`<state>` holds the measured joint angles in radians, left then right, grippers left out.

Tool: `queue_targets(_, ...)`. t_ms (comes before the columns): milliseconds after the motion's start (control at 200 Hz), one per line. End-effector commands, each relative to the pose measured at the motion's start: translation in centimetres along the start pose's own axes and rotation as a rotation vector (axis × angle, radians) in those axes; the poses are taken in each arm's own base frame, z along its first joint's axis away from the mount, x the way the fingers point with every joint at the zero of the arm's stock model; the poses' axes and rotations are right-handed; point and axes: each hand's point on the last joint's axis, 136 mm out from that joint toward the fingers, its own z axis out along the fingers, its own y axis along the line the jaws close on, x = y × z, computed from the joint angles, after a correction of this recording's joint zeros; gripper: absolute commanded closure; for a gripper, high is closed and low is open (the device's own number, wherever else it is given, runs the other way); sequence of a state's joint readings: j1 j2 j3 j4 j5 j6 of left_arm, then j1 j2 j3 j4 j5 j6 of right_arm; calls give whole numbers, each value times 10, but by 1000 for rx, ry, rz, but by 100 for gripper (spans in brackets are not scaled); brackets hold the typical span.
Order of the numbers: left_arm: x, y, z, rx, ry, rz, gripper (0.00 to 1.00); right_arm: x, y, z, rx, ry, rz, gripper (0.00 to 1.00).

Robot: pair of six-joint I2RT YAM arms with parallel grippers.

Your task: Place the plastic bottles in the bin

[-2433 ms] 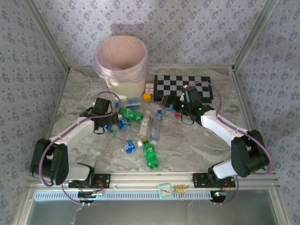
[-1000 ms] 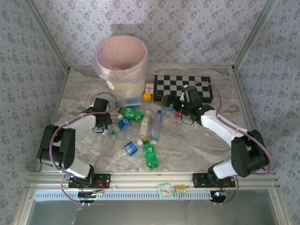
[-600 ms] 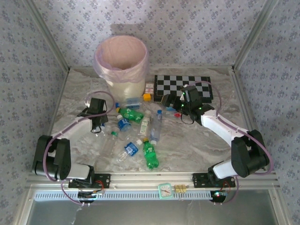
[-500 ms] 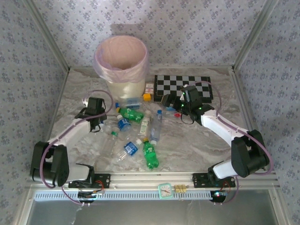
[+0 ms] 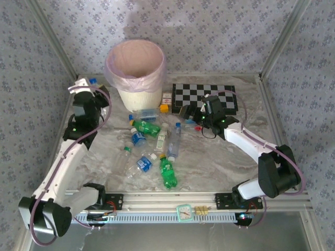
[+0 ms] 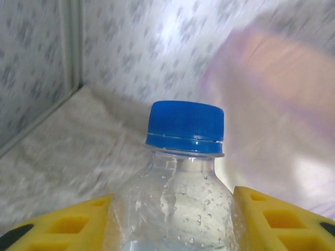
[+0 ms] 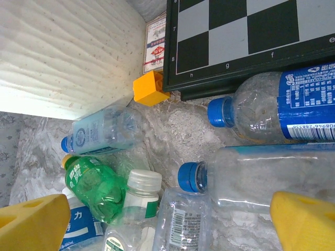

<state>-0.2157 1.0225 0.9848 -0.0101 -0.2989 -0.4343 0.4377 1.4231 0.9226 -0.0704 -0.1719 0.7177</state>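
My left gripper (image 5: 86, 86) is raised at the far left, beside the bin (image 5: 136, 68), and is shut on a clear bottle with a blue cap (image 6: 184, 125). Its yellow fingers (image 6: 272, 214) press the bottle's shoulders. The pink-lined bin (image 6: 277, 89) is blurred to the right of the cap. My right gripper (image 7: 167, 222) is open and hangs low over the pile by the checkerboard. Under it lie a clear bottle with a blue cap (image 7: 251, 172), a white-capped bottle (image 7: 138, 191) and a green bottle (image 7: 94, 188). Several more bottles lie mid-table, among them two green ones (image 5: 148, 127) (image 5: 167, 172).
A checkerboard (image 5: 204, 97) lies at the back right, with a blue-labelled bottle (image 7: 293, 104) against its edge. A small yellow cube (image 7: 149, 88) and a red-white box (image 7: 155, 44) sit between the board and the bin wall (image 7: 68, 52). Patterned walls close in three sides.
My left arm has lifted a clear blue-capped bottle out of the pile and swung it up and back-left, to beside the bin. The right arm has not moved.
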Motion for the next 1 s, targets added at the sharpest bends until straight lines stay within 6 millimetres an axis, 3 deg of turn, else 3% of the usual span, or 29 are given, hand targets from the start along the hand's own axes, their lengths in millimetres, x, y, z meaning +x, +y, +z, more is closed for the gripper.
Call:
queue_targets(0, -64, -45, -15, 197, -170, -34, 52, -1, 1, 0, 3, -14, -4, 0)
queue_targets(200, -101, -100, -11, 422, -226, -39, 52, -3, 0, -1, 1, -23, -2, 0)
queue_targets(420, -111, -158, 29, 584, -142, 48, 52, -2, 0, -8, 1, -35, -5, 0)
queue_targets(550, -99, -175, 58, 608, -67, 87, 52, -3, -3, -18, 11, -59, -6, 0)
queue_targets(720, -69, -189, 87, 605, 33, 142, 52, -5, -6, -30, 30, -83, -11, 0)
queue_targets(995, -7, -183, 136, 485, 221, 252, 51, -4, -9, -40, 40, -99, -12, 0)
